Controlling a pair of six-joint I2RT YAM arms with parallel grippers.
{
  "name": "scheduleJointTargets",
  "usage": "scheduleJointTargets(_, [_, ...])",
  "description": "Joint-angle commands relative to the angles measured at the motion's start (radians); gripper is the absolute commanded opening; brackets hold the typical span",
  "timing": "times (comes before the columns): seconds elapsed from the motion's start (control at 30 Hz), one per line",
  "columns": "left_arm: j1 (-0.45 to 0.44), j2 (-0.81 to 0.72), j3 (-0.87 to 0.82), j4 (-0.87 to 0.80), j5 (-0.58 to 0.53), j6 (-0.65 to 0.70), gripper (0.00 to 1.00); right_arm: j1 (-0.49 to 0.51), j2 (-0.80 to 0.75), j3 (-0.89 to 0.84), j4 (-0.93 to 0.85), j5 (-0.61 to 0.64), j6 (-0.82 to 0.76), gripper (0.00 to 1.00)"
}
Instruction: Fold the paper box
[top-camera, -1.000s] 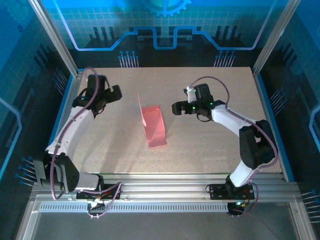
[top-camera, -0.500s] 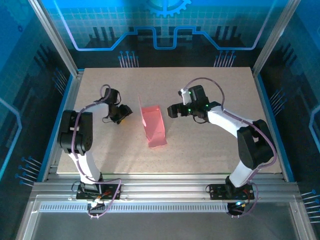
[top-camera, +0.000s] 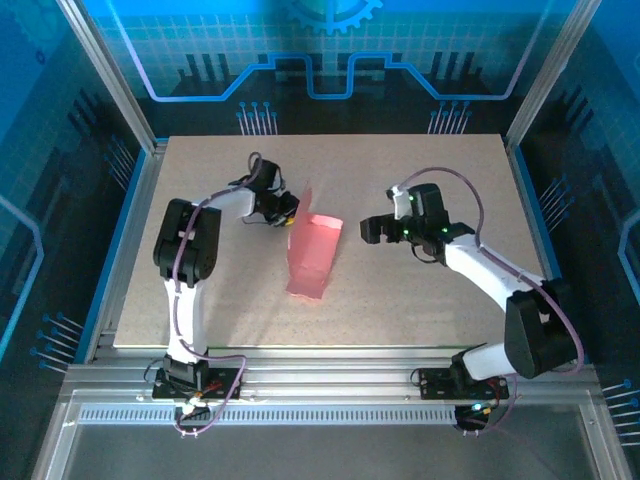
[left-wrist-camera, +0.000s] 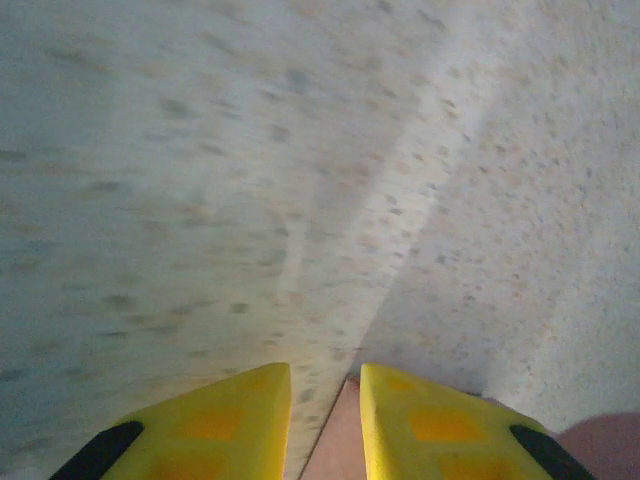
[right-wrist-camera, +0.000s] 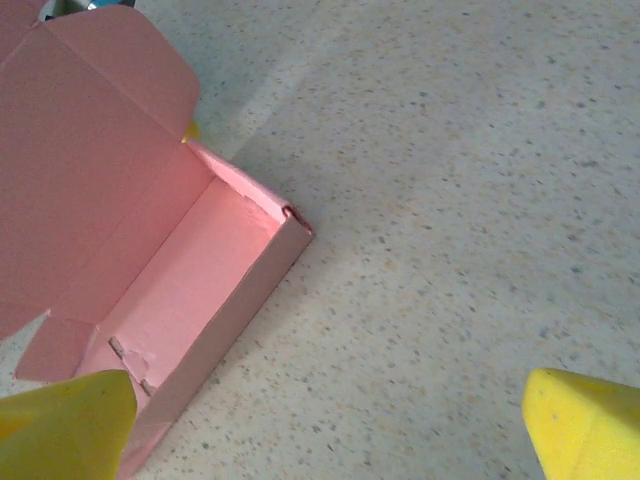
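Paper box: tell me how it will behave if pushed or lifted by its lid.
Probably floppy: the paper box is thin card, and its lid hinges on a crease, so it would likely bend rather than lift the rest. Likely very light, sliding easily on the flat table. The walls look easy to crush.

We take this for a robotics lab or test cell, not a home or a shop. A left arm (top-camera: 185, 250) and a right arm (top-camera: 480, 270), both trailing loose cables, are bolted to metal rails (top-camera: 330, 375) at the near edge of a bare speckled table (top-camera: 400, 300), and a metal frame (top-camera: 105, 75) boxes it all in. Around it stand blue panels (top-camera: 450, 40) printed with a grid, circuit lines and what looks like a gear, though the top edge cuts it off.
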Motion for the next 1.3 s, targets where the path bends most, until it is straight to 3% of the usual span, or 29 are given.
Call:
scheduleJointTargets(0.0, [-0.061, 0.049, 0.096, -0.075, 0.081, 0.042, 0.26, -0.035, -0.019, -0.041, 0.022, -0.047, -0.043, 0.98])
scheduleJointTargets(0.17, [-0.086, 0.067, 0.142, -0.072, 0.112, 0.026, 0.28, -0.037, 0.029, -0.061, 0.124, -0.038, -0.166, 0.91])
scheduleJointTargets(0.43, [-0.013, -0.082, 0.018, 0.007, 0.076, 0.009, 0.51, 0.016, 0.214, 0.142, 0.010, -0.075, -0.282, 0.84])
scheduleJointTargets(0.63, [0.085, -0.313, -0.254, 0.129, 0.028, 0.040, 0.73, 0.132, 0.302, 0.256, -0.099, 0.079, -0.480, 0.81])
scheduleJointTargets(0.77, [0.097, -0.519, -0.471, 0.154, -0.080, 0.122, 0.83, 0.141, 0.399, 0.359, -0.190, 0.119, -0.548, 0.76])
scheduleJointTargets(1.03, [0.096, -0.885, -0.759, 0.192, -0.200, 0.177, 0.89, 0.165, 0.507, 0.470, -0.296, 0.147, -0.553, 0.68])
scheduleJointTargets(1.27, [0.068, -1.099, -0.817, 0.240, -0.193, 0.280, 0.94, 0.180, 0.579, 0.551, -0.377, 0.168, -0.535, 0.61])
